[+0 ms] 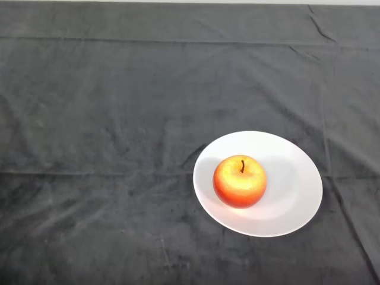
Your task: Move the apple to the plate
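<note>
A red and yellow apple [240,181] with a dark stem stands upright on a white round plate [294,184], a little left of the plate's middle. The plate lies on the dark cloth, right of centre in the near half of the head view.
The dark cloth [119,119] covers the whole table, with creases and a fold line running across near the far edge.
</note>
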